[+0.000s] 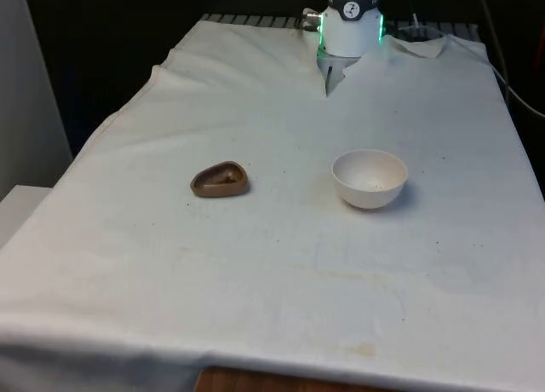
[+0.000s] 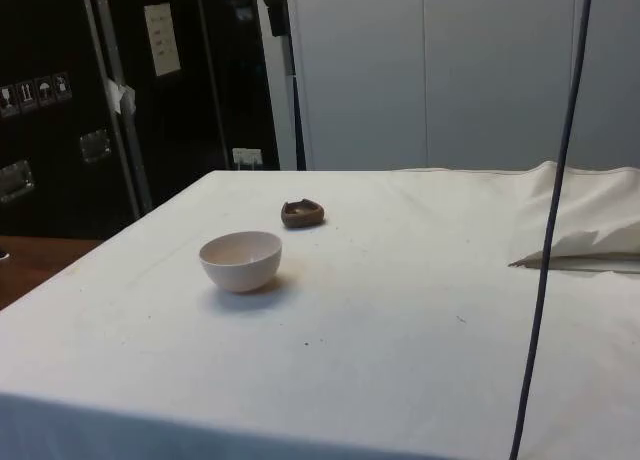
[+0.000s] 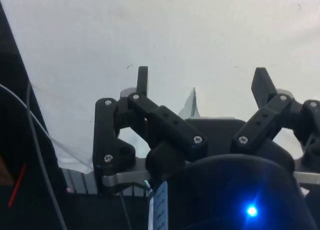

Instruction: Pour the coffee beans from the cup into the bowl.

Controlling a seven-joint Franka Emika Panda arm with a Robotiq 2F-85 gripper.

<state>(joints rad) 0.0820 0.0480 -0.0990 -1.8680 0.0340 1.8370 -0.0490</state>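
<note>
Close up in the wrist view: black gripper [image 3: 202, 82], fingers [image 3: 143, 80] spread wide, nothing between them, only white cloth [image 3: 200, 35] below. Hanging over the far end of the table, near the robot's base [image 1: 351, 25].

Well away from the gripper, out on the middle of the cloth: small brown cup [image 1: 220, 180] with dark stuff inside, too small to tell what. White bowl [image 1: 369, 178] apart from the cup, on the front view's right, also far from the gripper. Not touching each other.

Cloth flat with a few faint stains. Dark cabinets [image 2: 120, 90] and a pale wall [image 2: 450, 70] behind the table in the side view.
</note>
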